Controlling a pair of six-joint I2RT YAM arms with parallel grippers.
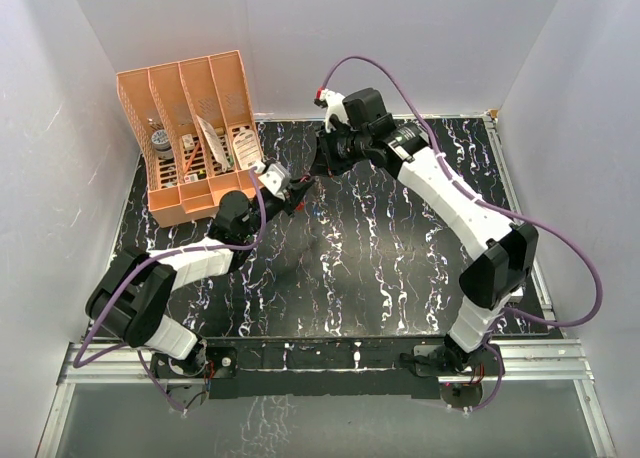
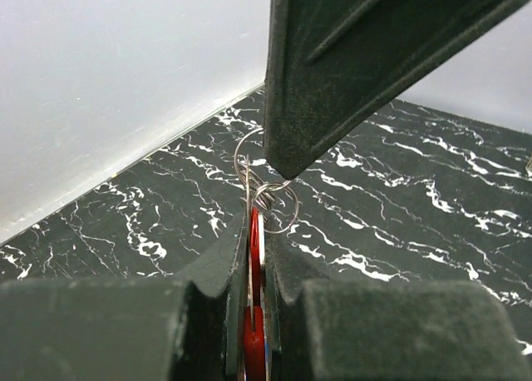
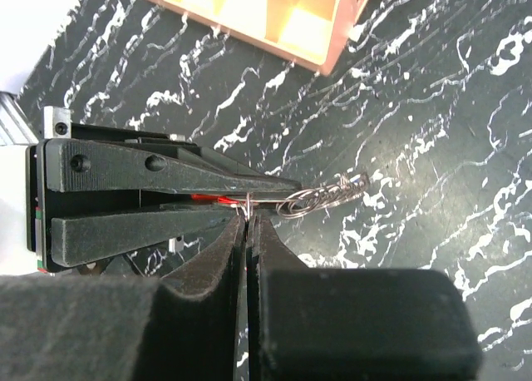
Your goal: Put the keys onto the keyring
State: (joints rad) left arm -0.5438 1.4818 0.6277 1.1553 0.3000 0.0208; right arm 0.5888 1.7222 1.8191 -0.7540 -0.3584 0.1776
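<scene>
left pincer [image 2: 256, 260] clamps the red-and-whitish oval keyring [image 2: 254, 227] steady. right pincer [image 3: 248, 225] is clenched on its thin silver wire rings [image 3: 320, 198], likely for threading.

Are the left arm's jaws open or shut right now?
Shut. In the wrist view, the left gripper has its jaws pinched on a thin red piece with no visible gap; wire rings stick out beyond.

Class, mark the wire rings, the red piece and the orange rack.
wire rings [image 3: 312, 202], right wrist view, middle of the coils.
red piece [image 2: 254, 231], left wrist view, its upper part.
orange rack [image 1: 178, 210], top external view, front lip.
</scene>
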